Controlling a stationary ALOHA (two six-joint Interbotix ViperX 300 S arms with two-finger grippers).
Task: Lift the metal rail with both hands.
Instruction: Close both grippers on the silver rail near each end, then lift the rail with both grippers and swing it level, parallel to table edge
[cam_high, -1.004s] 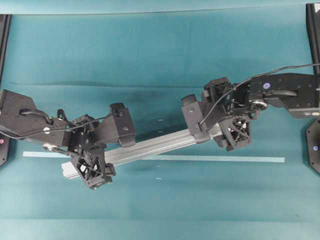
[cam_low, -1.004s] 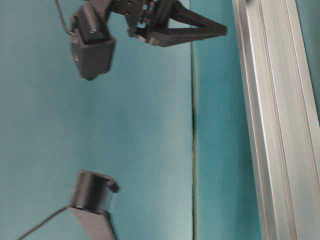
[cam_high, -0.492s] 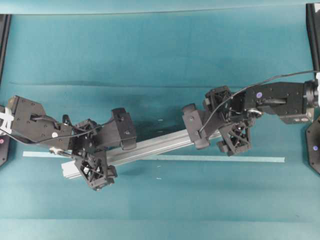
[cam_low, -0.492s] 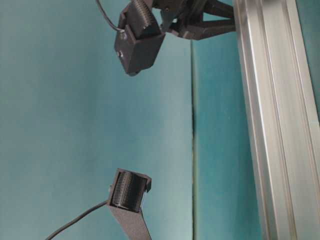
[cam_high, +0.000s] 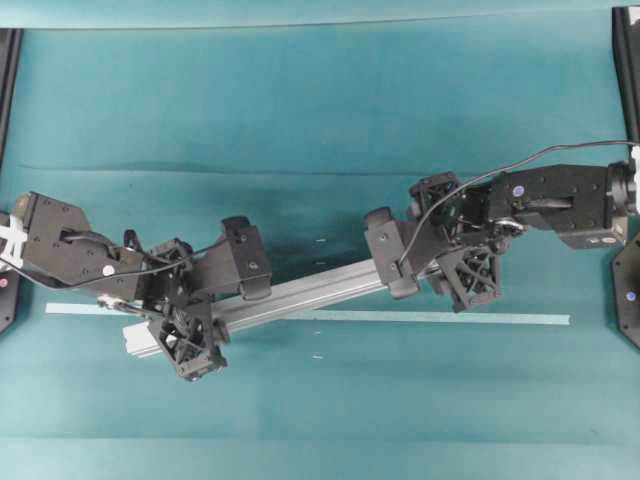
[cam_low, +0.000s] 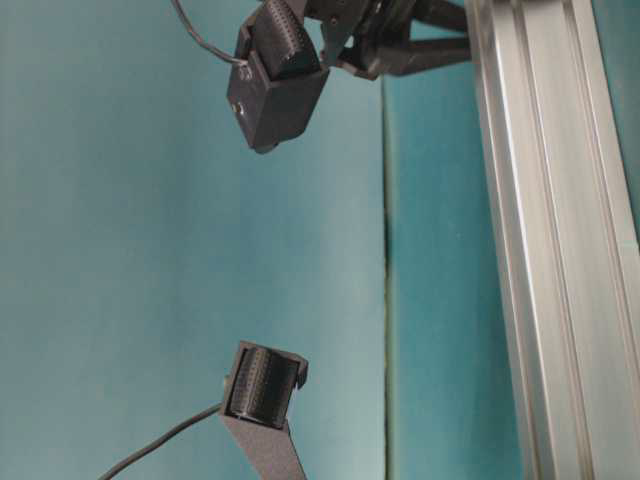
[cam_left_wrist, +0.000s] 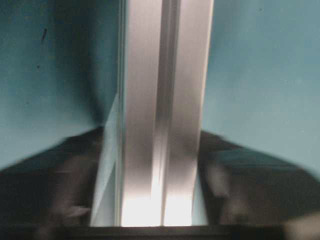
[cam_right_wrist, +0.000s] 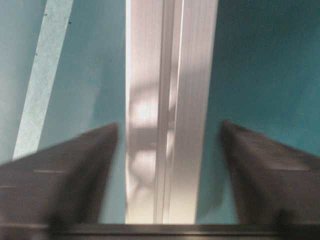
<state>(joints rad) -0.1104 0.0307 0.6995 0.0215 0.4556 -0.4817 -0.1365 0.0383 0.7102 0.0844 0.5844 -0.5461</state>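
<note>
Overhead view first: the metal rail (cam_high: 300, 292) lies diagonally across the middle of the teal table (cam_high: 320, 100), low end at lower left, high end toward the right. It crosses over a thin pale tape strip (cam_high: 450, 318) that runs level along the table. The left gripper (cam_high: 213, 315) straddles the rail near its lower-left end, one finger on each side. The right gripper (cam_high: 432, 270) does the same near the upper-right end.

Table-level view: the picture is turned sideways, so the rail (cam_low: 550, 250) runs top to bottom down the right edge. One black jaw block sits at top center and another at bottom center; honestly can't say which arm either belongs to.

Left wrist view: the rail (cam_left_wrist: 162, 110) runs straight up the middle, and the left gripper's fingers (cam_left_wrist: 75, 170) sit close to both sides of it, but it doesn't look pinched yet, though it's blurry.

Right wrist view: the rail (cam_right_wrist: 170, 110) is centered between the right gripper's fingers (cam_right_wrist: 70, 165), with teal showing on both sides, so those jaws are spread and not touching. The tape strip (cam_right_wrist: 42, 75) slants at upper left.
</note>
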